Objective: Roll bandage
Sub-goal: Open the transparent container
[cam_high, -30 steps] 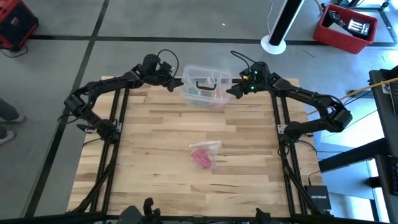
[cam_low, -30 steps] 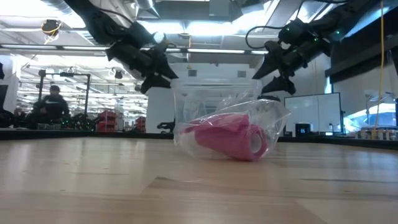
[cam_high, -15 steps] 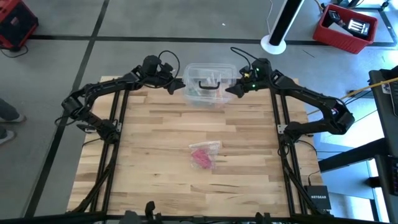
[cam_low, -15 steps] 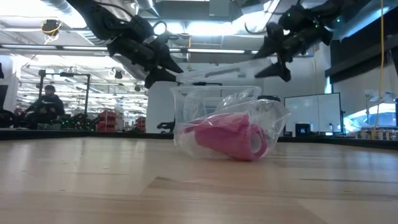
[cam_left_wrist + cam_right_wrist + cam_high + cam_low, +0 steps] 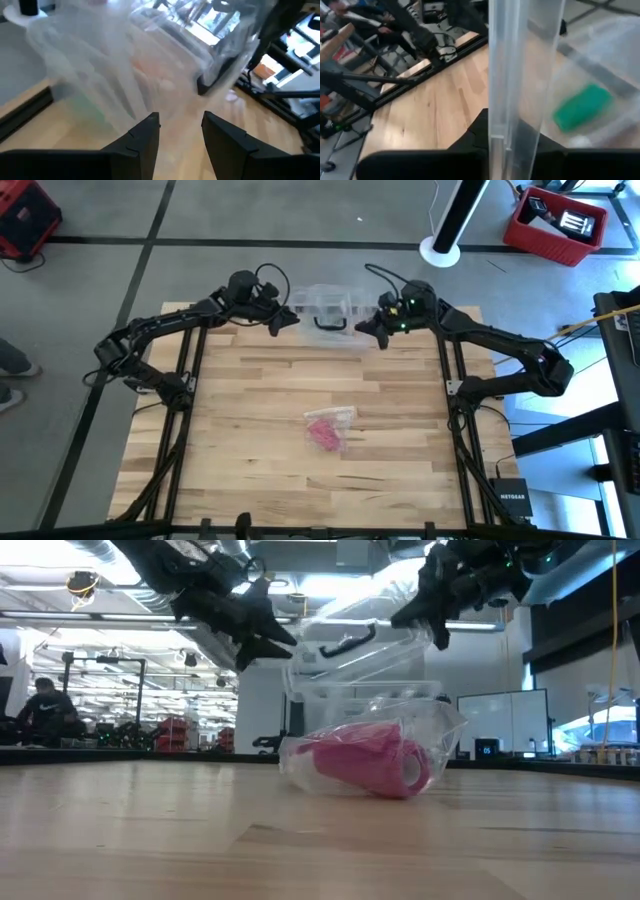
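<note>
Resting mid-table [image 5: 240,400]: wrapped bandage [image 5: 324,433] | left fingers [image 5: 288,320] apart | right fingers [image 5: 368,330] clamp box [image 5: 330,305]

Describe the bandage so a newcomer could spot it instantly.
On the wooden table, look near the middle, well in front of the clear plastic box at the far edge. The bandage is a stubby pink roll lying on its side inside a crumpled clear wrapper, the only pink thing there.

Both my arms are dark, slim, tubular links with chunky black joints. A black cable loops above the left arm [image 5: 165,325] wrist, another above the right arm [image 5: 490,340] wrist, where small green lights glow. The left gripper [image 5: 181,131] has two matte-black, blocky, angular fingers.
</note>
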